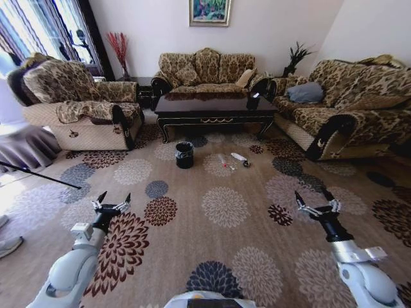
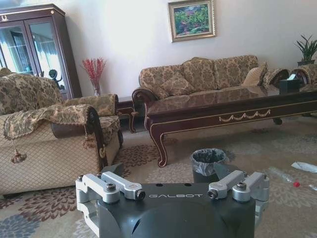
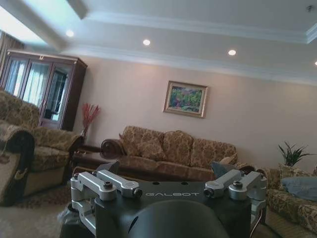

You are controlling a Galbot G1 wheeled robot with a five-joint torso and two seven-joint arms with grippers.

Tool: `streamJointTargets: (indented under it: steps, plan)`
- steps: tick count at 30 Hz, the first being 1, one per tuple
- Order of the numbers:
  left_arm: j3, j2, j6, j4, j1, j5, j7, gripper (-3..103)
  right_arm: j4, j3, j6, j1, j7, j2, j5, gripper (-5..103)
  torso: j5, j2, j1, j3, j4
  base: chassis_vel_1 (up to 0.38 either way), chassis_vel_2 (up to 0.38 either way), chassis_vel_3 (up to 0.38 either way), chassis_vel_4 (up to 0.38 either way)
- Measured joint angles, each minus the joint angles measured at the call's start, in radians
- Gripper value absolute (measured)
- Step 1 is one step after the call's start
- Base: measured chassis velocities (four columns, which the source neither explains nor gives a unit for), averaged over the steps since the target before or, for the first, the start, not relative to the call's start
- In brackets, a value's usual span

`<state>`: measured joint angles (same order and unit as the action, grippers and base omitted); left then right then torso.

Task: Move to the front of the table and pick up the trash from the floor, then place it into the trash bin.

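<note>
The dark glossy table [image 1: 215,110] stands far ahead across the patterned floor [image 1: 225,208]. The black trash bin [image 1: 184,154] sits on the carpet before the table's left half. To the right of it lies the trash: a clear bottle [image 1: 223,162], a white wrapper [image 1: 239,156] and a small dark scrap [image 1: 246,164]. My left gripper [image 1: 112,203] and right gripper [image 1: 317,203] hover low in front of me, both open and holding nothing, well short of the trash. The left wrist view shows the table [image 2: 228,113], the lined bin [image 2: 208,159], the wrapper [image 2: 303,166] and the red-capped bottle [image 2: 290,179].
Patterned sofas stand left [image 1: 77,102], behind [image 1: 205,70] and right [image 1: 347,102] of the table. A black tissue box [image 1: 253,101] rests on the tabletop. A thin black rod [image 1: 38,174] slants over the carpet at left, and a shoe [image 1: 9,246] shows at the left edge.
</note>
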<state>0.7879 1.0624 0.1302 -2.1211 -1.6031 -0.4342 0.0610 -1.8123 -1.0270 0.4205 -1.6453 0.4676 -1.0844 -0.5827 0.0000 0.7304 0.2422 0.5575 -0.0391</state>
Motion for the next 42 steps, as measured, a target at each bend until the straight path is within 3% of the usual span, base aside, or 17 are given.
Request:
streamJointTargets:
  steps: [7,17,42]
  plan:
    - [0.0,0.0,0.001,0.001,-0.002,0.0,0.001,100,0.053,-0.004,-0.056,-0.021,0.013,0.026,0.067,100,0.0001,-0.033,-0.014,-0.019,-0.0001,0.0,0.0,0.0,0.0]
    - [-0.004,0.005,0.001,0.0,-0.003,0.006,0.002,100,0.091,-0.001,-0.091,0.004,0.008,0.035,0.057,100,0.0001,-0.075,-0.031,-0.044,-0.0001,0.0,0.0,0.0,0.0]
    - [-0.006,0.021,0.002,-0.009,-0.019,0.013,0.003,100,0.137,-0.015,-0.031,0.014,0.024,0.016,0.029,100,0.0,-0.164,-0.066,-0.097,-0.0002,0.0,0.0,0.0,0.0]
